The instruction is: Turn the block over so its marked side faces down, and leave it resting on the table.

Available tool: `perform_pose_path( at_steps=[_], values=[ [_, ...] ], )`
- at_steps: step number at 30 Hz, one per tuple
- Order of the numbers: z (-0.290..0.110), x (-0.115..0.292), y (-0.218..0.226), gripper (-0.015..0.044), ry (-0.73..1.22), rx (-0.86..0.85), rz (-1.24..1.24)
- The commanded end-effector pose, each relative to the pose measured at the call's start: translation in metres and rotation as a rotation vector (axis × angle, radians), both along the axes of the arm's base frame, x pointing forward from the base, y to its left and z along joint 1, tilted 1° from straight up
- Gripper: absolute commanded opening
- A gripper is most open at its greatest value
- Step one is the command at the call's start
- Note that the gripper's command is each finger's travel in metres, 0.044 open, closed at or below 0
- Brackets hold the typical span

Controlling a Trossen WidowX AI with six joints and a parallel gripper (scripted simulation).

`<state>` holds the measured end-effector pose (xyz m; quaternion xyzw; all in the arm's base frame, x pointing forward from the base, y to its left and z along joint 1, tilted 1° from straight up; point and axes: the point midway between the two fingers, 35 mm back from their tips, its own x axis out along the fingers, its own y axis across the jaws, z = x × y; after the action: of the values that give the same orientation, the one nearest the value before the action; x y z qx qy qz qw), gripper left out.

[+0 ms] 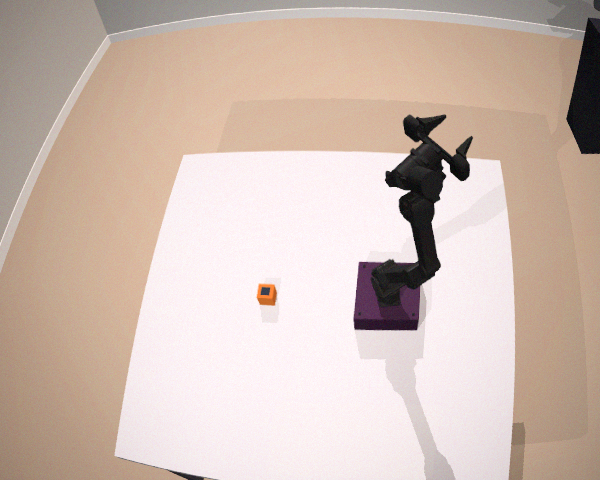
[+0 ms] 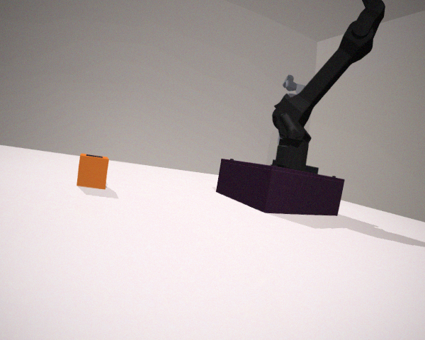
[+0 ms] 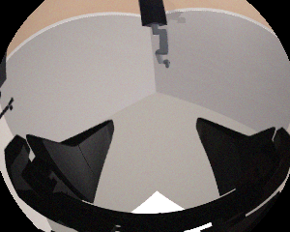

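Observation:
An orange block rests on the white table, left of the arm's base. Its dark marked side faces up. My gripper is open and empty. It is raised high above the far right part of the table, pointing away from the block and far from it. The wrist view shows the two spread fingers, the walls and the floor; the block is not in it. In the exterior view the gripper is out of frame.
The arm stands on a dark purple base on the right half of the table. A dark cabinet stands on the floor at the far right. Tan floor surrounds the table.

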<state>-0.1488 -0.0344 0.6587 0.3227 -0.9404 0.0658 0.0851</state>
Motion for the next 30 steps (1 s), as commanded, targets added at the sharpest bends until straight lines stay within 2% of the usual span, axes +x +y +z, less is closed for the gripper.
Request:
perform_pose_path(
  at_steps=[1, 4, 6, 16, 23, 30],
  values=[
    [0.000, 0.001, -0.001, 0.0426, 0.007, 0.005, 0.000],
    [0.003, 0.010, -0.014, 0.0440, 0.101, 0.081, 0.007],
    [0.005, 0.025, -0.037, 0.0440, 0.196, 0.164, 0.036],
    [-0.007, 0.119, -0.142, 0.0440, 0.691, 0.511, 0.197],
    [-0.041, 0.207, -0.204, 0.0440, 1.095, 0.700, 0.336],
    [-0.092, 0.294, -0.238, 0.0440, 1.482, 0.822, 0.464]
  ],
)
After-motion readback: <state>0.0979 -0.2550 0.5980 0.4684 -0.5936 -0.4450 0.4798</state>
